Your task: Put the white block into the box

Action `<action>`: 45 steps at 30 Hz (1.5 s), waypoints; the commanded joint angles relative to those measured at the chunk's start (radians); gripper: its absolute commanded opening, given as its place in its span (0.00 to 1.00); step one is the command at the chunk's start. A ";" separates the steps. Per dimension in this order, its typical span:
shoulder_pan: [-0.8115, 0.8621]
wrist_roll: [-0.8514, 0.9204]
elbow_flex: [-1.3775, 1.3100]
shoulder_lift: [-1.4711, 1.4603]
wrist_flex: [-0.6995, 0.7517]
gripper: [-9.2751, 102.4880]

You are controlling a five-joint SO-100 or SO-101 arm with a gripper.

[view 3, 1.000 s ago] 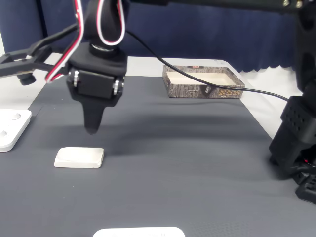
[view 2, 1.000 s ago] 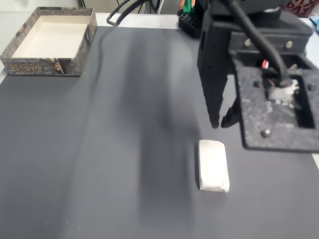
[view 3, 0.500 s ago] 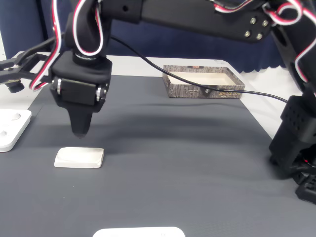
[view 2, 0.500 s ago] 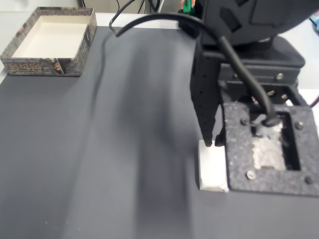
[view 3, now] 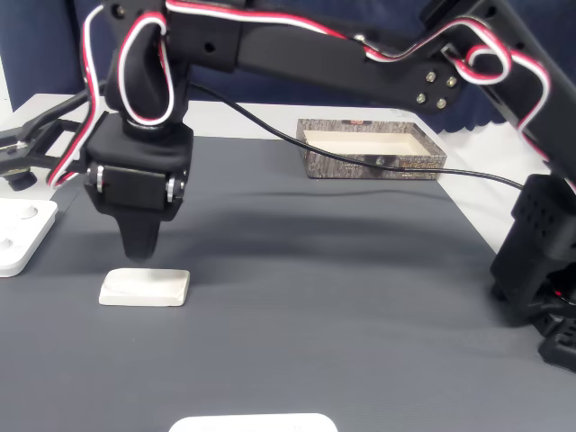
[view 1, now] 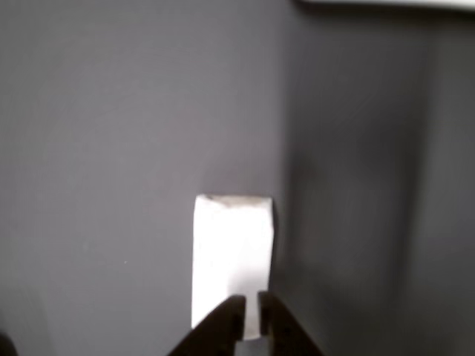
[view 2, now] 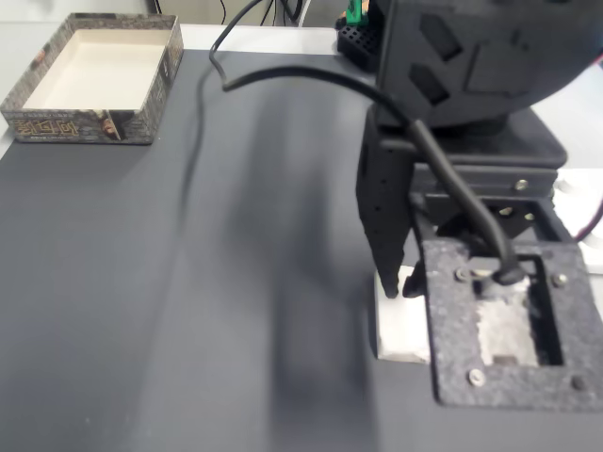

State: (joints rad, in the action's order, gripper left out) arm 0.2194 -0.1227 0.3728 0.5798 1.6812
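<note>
The white block (view 2: pixel 399 331) lies flat on the dark mat, right of centre in a fixed view, and at the left in the other fixed view as the white block (view 3: pixel 145 286). My gripper (view 2: pixel 398 290) points straight down with its tips just above the block's far end; the gripper (view 3: pixel 139 256) hovers a little over it. In the other view the block (view 1: pixel 231 248) runs lengthwise, and the gripper (view 1: pixel 249 302) has its fingers almost together with only a thin slit between them, holding nothing. The box (view 2: pixel 80 125) stands at the far left corner, and the box (view 3: pixel 369 166) is empty.
A white dimpled plate (view 3: pixel 18 236) sits at the mat's left edge and another white piece (view 3: pixel 252 422) at the front edge. The arm's black base (view 3: pixel 540 261) stands at the right. A black cable (view 3: pixel 468 168) trails across the mat near the box.
The gripper has come down and shifted over the block's end, from well above the mat to just over the block. The block and box have not moved.
</note>
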 commanded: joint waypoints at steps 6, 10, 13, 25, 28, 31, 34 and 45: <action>0.026 -0.086 -0.094 0.006 0.011 0.08; 0.026 -0.101 -0.094 0.006 0.012 0.09; 0.029 -0.103 -0.092 0.006 0.014 0.12; 0.052 -0.100 -0.031 0.055 0.014 0.25; 0.063 -0.103 -0.012 0.066 0.018 0.26; 0.071 -0.107 -0.008 0.067 0.020 0.28; 0.074 -0.107 -0.008 0.067 0.020 0.29; 0.066 -0.115 -0.031 0.051 0.008 0.34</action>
State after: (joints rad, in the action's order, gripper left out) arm 0.2777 -0.2316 0.3712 0.5798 1.6950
